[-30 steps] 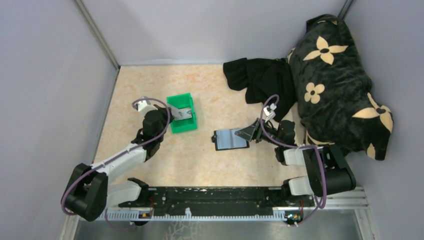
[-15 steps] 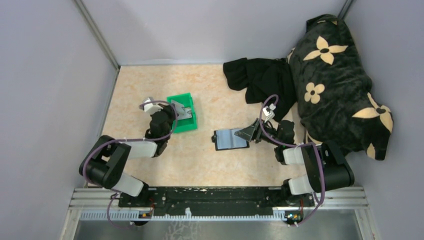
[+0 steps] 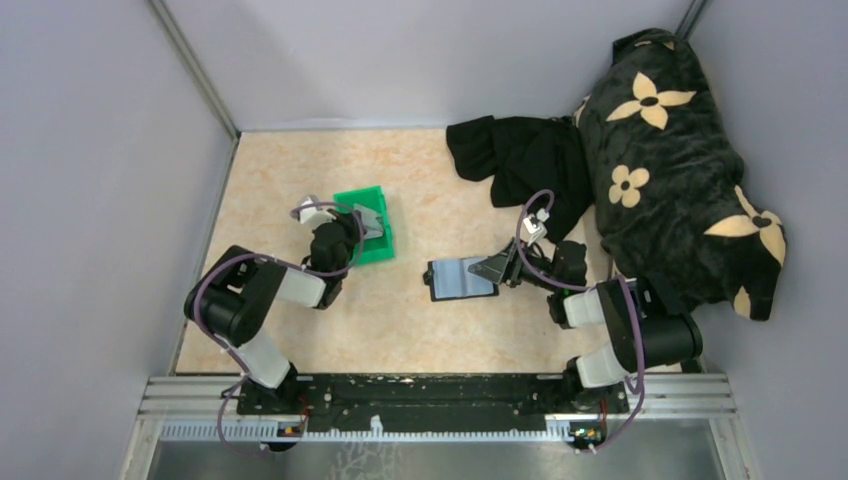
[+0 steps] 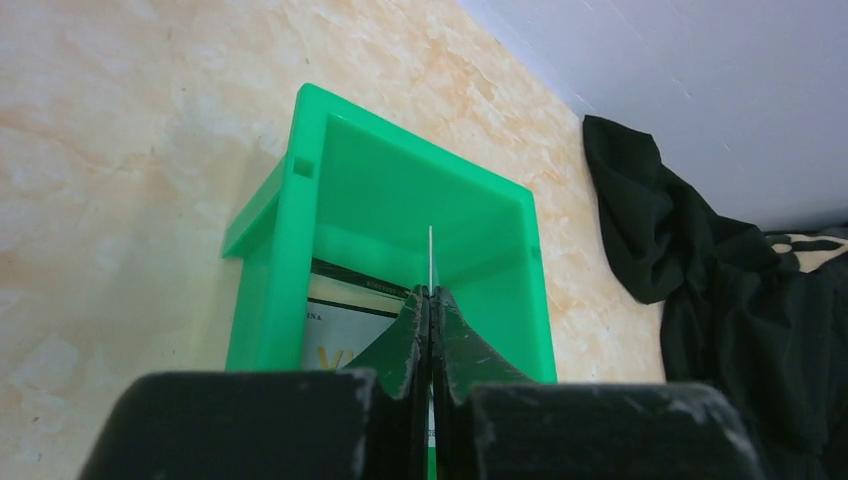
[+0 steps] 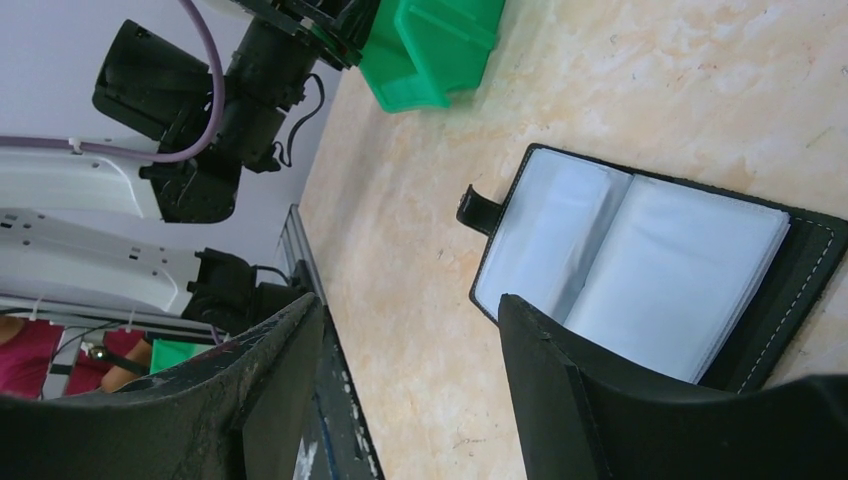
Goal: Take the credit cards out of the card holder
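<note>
Left arm has folded in, carrying the left gripper (image 4: pixel 430 296) over the bin (image 4: pixel 300 210), jaws pinched on 1 card (image 4: pixel 430 252) held edge-on. Holder (image 3: pixel 460 279) lies spread flat at centre, beneath the right gripper (image 3: pixel 492 268), jaws wide. Step: deposit. Next: release card into bin.

Black bifold card holder (image 3: pixel 462 279) spread open flat on the desk, grey-blue glossy sleeves facing up, small tab on the edge toward the green bin (image 4: pixel 290 230). One credit card (image 4: pixel 430 258) edge-on, a thin pale line pinched upright between the left jaws above that bin. Second card (image 4: pixel 345 325), pale with gold lettering, inside the bin.
</note>
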You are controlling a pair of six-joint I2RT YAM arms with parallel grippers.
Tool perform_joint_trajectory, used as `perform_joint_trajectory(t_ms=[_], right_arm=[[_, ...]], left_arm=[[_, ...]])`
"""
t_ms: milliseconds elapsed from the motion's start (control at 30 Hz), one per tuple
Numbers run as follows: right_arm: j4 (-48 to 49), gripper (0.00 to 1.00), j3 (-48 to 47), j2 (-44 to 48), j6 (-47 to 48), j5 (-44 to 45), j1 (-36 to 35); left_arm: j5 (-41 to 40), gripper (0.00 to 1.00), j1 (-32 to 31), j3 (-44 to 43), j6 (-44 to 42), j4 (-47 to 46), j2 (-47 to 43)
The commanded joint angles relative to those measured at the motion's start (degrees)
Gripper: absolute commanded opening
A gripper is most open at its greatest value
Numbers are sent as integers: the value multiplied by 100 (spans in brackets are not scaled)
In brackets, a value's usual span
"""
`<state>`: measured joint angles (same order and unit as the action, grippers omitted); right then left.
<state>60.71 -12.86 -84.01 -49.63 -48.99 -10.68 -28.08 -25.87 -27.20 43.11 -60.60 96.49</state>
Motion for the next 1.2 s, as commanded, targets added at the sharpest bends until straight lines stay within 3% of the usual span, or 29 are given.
perform_joint_trajectory(t_ms=[0,233,533,700,967,1167], right_arm=[[594,65,-59,-140,-59,-111,31],[1122,65,-16,-422,-329,-182,28],[1289,65,16,-506,-388,-195,27],[1416,65,21,-583,-441,-215,24],[1930,65,21,-864,-704,-280,22],[2386,65,53,-1017,-921,-280,22]], left_arm=[[120,0,27,-89,189,-368,71],[340,0,24,-68,494,58,-150],[188,31,24,93,583,274,-451],[-112,39,27,82,405,743,-891],[-521,40,14,172,-87,1183,-1727],[130,39,-138,-390,-497,1834,-1713]])
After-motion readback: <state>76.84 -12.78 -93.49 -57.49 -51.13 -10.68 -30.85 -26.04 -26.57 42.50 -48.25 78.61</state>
